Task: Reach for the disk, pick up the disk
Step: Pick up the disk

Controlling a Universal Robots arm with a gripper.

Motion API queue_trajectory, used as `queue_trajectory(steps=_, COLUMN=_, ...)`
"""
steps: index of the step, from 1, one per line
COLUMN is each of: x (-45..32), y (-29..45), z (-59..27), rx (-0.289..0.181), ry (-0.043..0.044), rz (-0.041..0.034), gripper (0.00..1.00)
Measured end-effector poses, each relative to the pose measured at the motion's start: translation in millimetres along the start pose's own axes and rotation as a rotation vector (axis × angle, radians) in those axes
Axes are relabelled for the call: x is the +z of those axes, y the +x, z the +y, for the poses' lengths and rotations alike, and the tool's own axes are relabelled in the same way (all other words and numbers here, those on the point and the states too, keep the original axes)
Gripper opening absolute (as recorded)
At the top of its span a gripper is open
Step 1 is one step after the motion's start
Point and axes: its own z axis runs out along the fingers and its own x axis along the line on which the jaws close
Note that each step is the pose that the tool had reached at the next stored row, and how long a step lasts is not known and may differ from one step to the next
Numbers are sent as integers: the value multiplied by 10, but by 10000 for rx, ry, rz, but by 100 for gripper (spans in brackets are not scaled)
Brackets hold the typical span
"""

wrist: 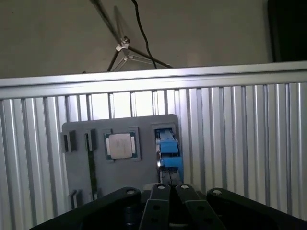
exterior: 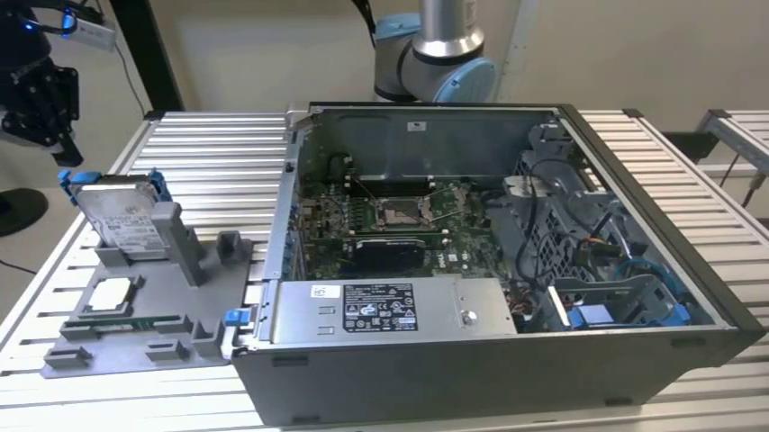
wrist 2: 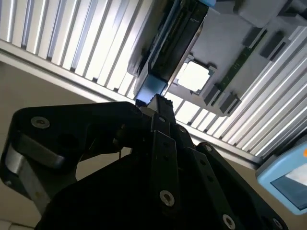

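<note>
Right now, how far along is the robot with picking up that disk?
Nothing is finished yet. The disk stands upright in its grey holder beside the open computer case, untouched. In hand: the gripper hangs near it, clearly apart in the exterior view. Left: the grasp and the lift.

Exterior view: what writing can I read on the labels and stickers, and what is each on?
White label on the disk: too small to read.
Black-and-white sticker on the grey box: too small to read.
Small white sticker beside it: too small to read.
No text reads clearly.
</note>
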Motion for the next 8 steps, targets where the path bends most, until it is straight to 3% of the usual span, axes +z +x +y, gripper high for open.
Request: queue_trajectory(steps=8, x=1, y=0, z=-5, rx=-1, ry=0, rz=-14, gripper=100)
